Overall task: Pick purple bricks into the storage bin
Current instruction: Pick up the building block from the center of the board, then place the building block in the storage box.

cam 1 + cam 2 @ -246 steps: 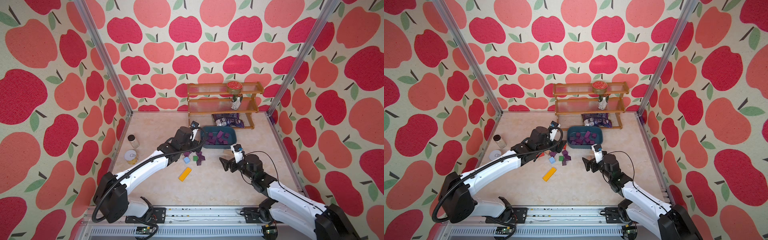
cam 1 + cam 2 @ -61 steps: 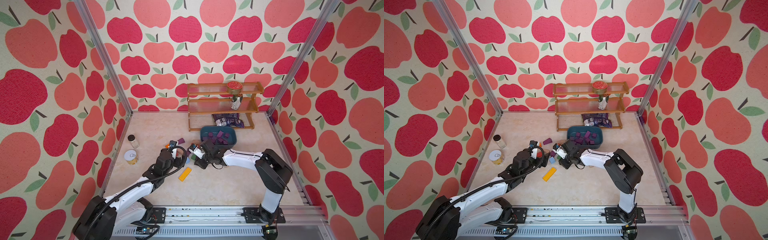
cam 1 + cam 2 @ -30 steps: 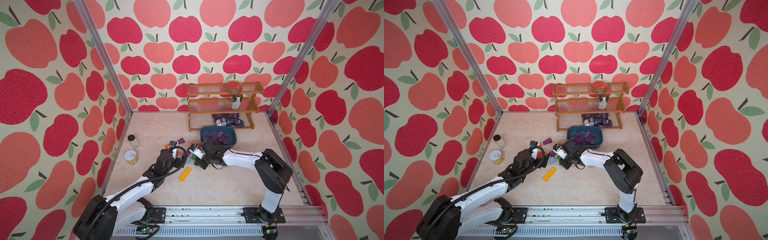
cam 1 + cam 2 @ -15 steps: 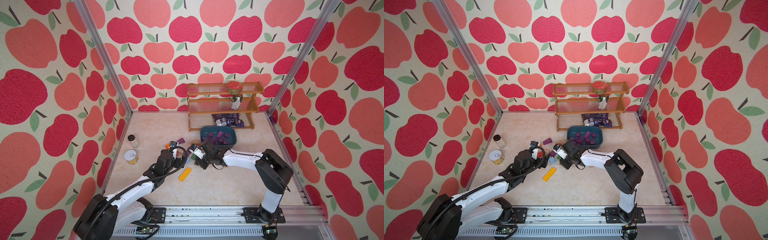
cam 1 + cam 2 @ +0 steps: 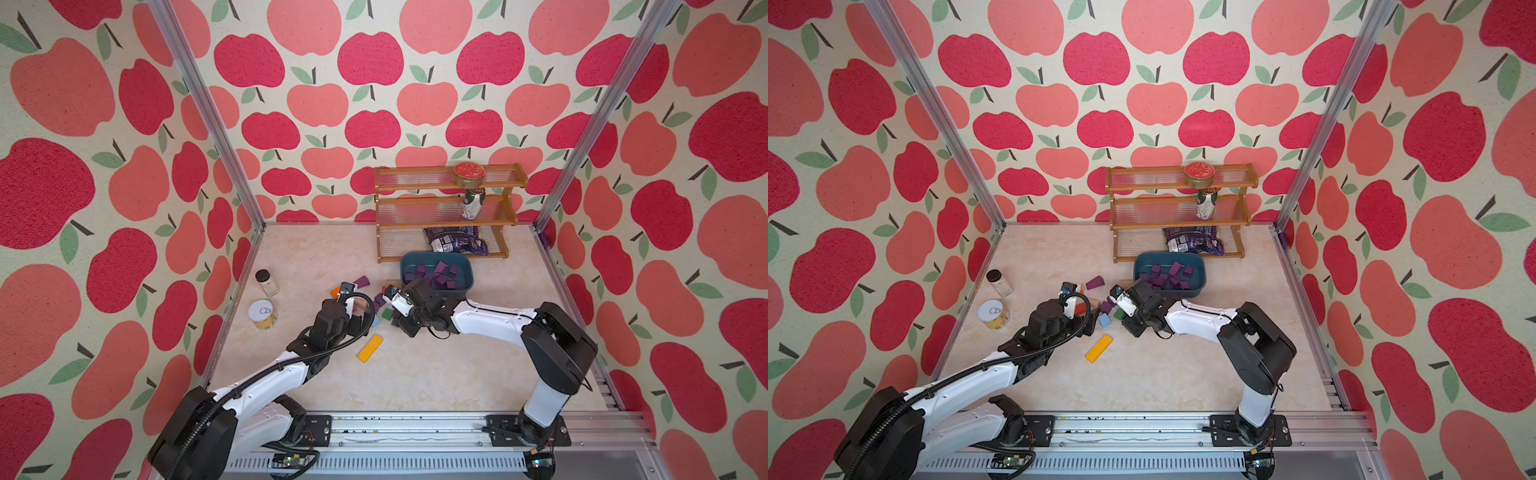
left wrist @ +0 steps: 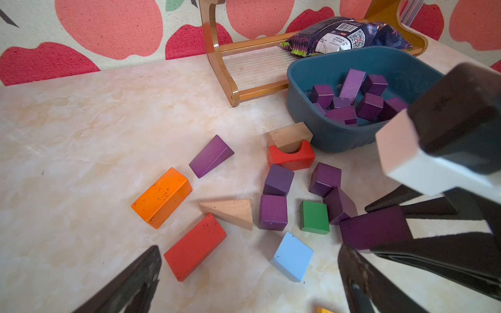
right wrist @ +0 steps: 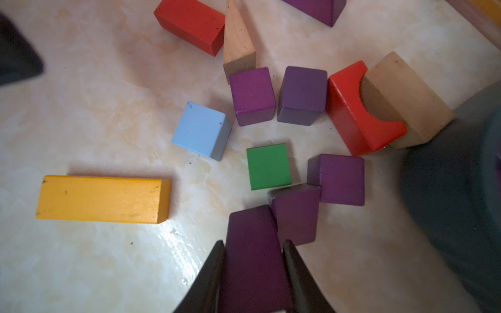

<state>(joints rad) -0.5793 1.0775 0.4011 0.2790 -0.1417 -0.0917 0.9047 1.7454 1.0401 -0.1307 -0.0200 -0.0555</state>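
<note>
Purple bricks (image 6: 273, 212): several loose on table (image 6: 81, 135), others inside storage bin (image 6: 333, 135).
Right gripper (image 7: 253, 245) clamps one long purple brick (image 7: 252, 271) just beside the loose cluster; left gripper (image 6: 248, 248) spread wide, empty, nearby.

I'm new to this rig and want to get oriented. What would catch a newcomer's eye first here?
The loud apple wallpaper covering the walls strikes first. Next comes the right hand, shut on a purple brick, next to scattered coloured blocks and the storage bin, which holds more purple bricks. The left hand hovers open over the scatter.
</note>
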